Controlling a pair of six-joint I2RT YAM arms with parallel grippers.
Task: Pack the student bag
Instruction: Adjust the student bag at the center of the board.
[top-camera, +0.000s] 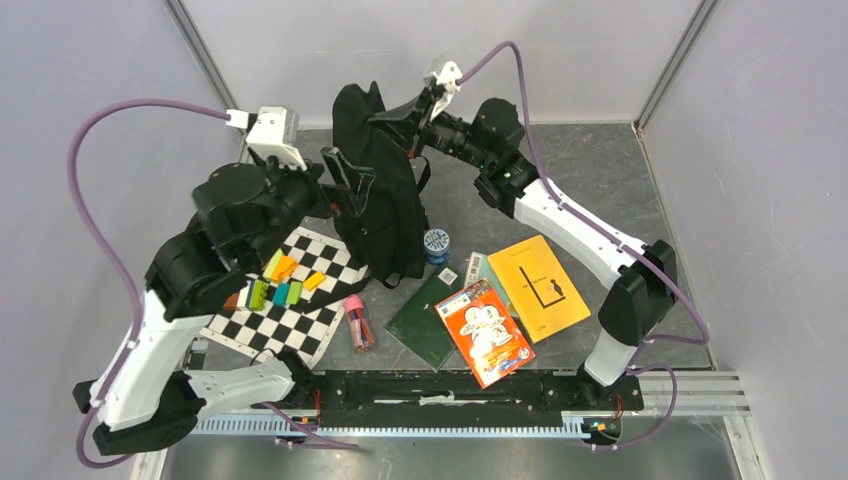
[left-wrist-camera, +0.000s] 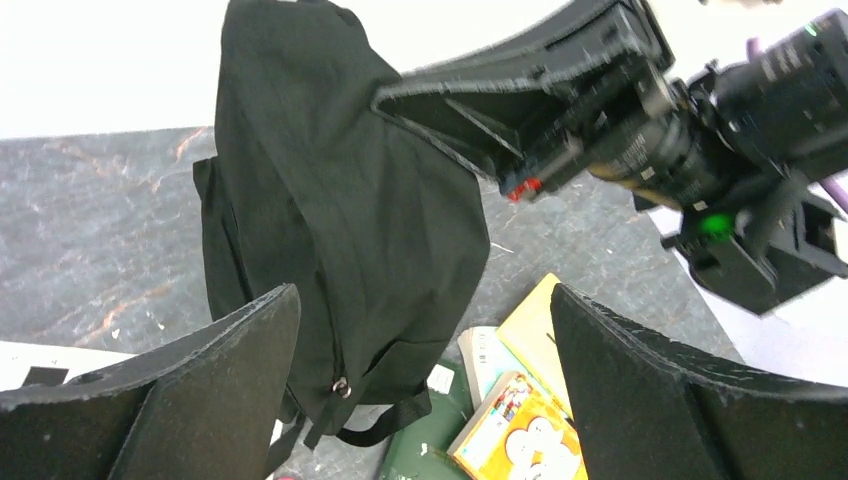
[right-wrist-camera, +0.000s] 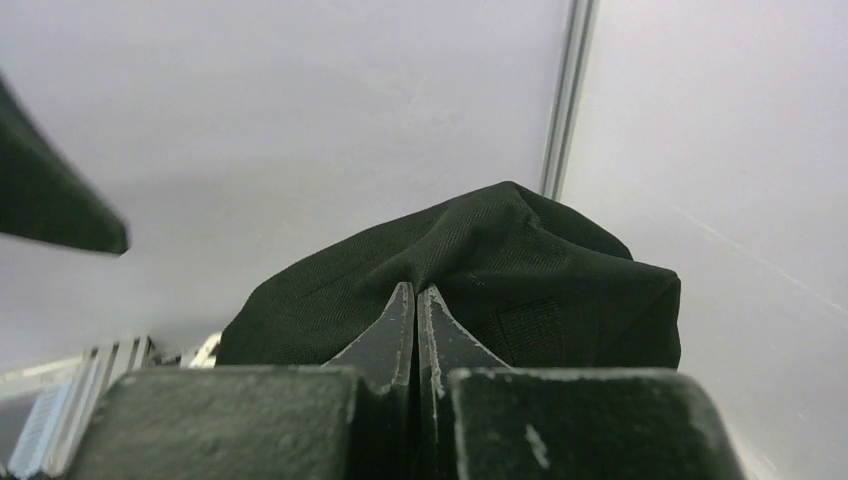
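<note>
The student bag (top-camera: 385, 215) is a black backpack hanging upright at the middle back of the table, its bottom near the table surface. My right gripper (top-camera: 388, 117) is shut on the fabric at the bag's top and holds it up. In the right wrist view the closed gripper (right-wrist-camera: 415, 292) pinches the black cloth (right-wrist-camera: 520, 250). My left gripper (top-camera: 345, 185) is open beside the bag's left side and holds nothing. In the left wrist view its fingers (left-wrist-camera: 210, 370) stand wide apart, with the bag (left-wrist-camera: 340, 200) and a zipper pull (left-wrist-camera: 341, 387) in front of them.
On the table in front of the bag lie a yellow book (top-camera: 540, 287), an orange picture book (top-camera: 485, 332), a green book (top-camera: 428, 320), a blue round tin (top-camera: 436, 245), a pink case (top-camera: 358, 322) and a checkerboard (top-camera: 320, 320) with coloured blocks (top-camera: 280, 282).
</note>
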